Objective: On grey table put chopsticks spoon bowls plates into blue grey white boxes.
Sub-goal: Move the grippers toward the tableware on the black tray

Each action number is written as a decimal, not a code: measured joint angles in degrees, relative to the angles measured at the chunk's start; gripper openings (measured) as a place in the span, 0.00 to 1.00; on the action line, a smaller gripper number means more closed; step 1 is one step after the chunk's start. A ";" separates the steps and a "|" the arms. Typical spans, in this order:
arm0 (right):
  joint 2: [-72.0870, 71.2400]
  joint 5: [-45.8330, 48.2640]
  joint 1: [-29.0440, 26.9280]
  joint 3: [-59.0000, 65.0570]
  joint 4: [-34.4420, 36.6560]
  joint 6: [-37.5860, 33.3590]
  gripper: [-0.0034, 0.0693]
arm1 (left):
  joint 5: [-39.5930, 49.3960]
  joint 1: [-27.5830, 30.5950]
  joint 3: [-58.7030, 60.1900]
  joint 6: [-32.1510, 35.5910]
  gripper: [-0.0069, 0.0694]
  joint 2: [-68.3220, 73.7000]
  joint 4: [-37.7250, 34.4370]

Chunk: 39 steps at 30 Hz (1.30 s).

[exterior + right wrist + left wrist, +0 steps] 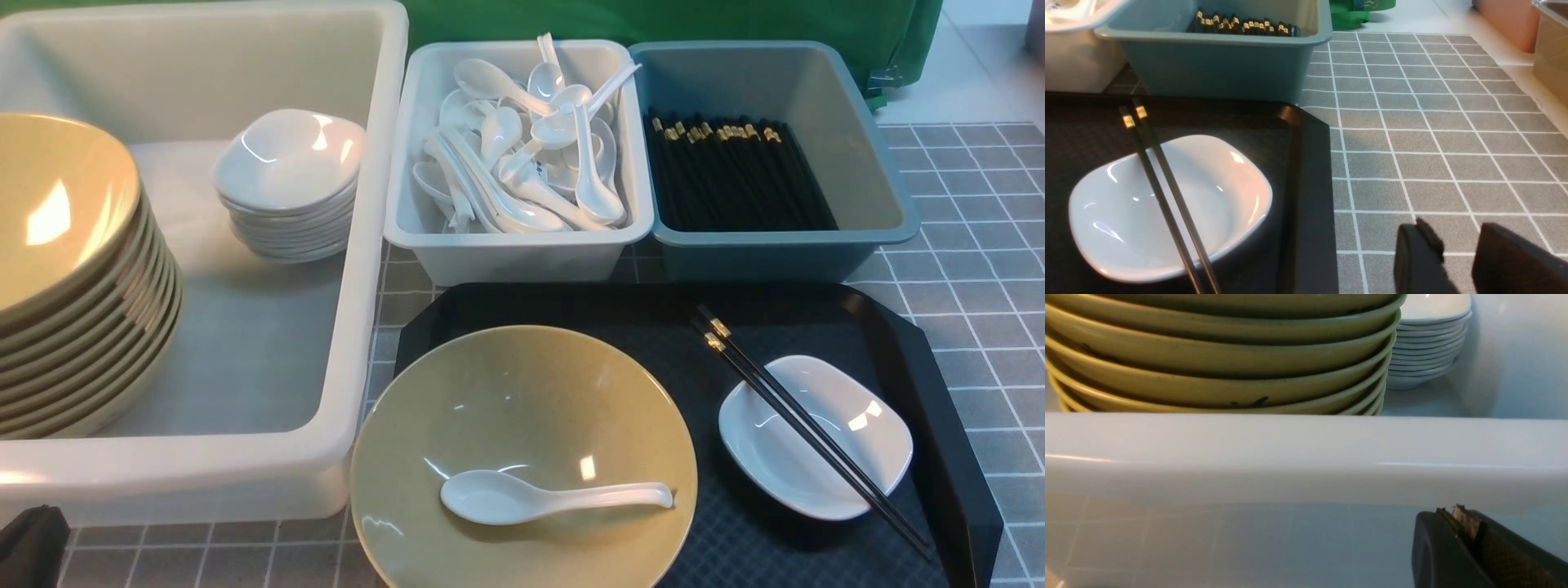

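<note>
Presently: unsorted tableware on the black tray

One pair of black, gold-banded chopsticks (808, 425) lies side by side across the white plate (857, 441) on the right half of the black tray (571, 306), bridging the plate's hollow. Judged light, stiff, thin and slick, they would tend to roll or scissor apart. The span over the hollow has clearance beneath and looks the best place to pinch both together.

The spoon (547, 496) lies inside the olive bowl (522, 392) on the tray's left half, with its handle toward the tray's middle. It looks glossy and probably chip-prone, and is best taken by the handle. Bowl and plate appear rigid and smooth, and each offers only its rim for a hold. The bowl is likely the heaviest piece.

Behind the tray stand the grey box (522, 265), holding spoons, and the blue box (759, 261), holding chopsticks. Left of the tray, the white box (204, 465) holds a bowl stack (73, 327) and a plate stack (290, 188).

The right gripper (1459, 261) hovers over the counter (980, 204) just off the tray's right edge, fingers parted with nothing between them. The left gripper (1457, 539) sits low outside the white box's near wall, left of the tray. Only part of it shows, but it is closed, with nothing in it.

The bowl's near rim and the white box's left side are cut off. The chopsticks' tips near the tray's near right corner are hard to make out. Whether the ware is ceramic or melamine cannot be told.
</note>
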 joint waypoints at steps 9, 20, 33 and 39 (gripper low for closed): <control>0.00 0.00 0.00 0.00 0.00 0.11 0.37 | -1.15 0.00 0.00 -2.06 0.08 0.00 -9.60; 0.00 0.89 0.00 0.00 21.43 27.62 0.37 | -2.40 0.00 0.00 -18.30 0.08 0.00 -54.95; 0.00 2.73 0.44 -0.07 29.97 31.89 0.37 | -2.43 0.00 -1.16 -12.09 0.08 0.00 -64.46; 1.81 7.90 4.42 -11.42 35.68 6.03 0.33 | 0.73 0.00 -14.72 16.34 0.08 1.35 -63.27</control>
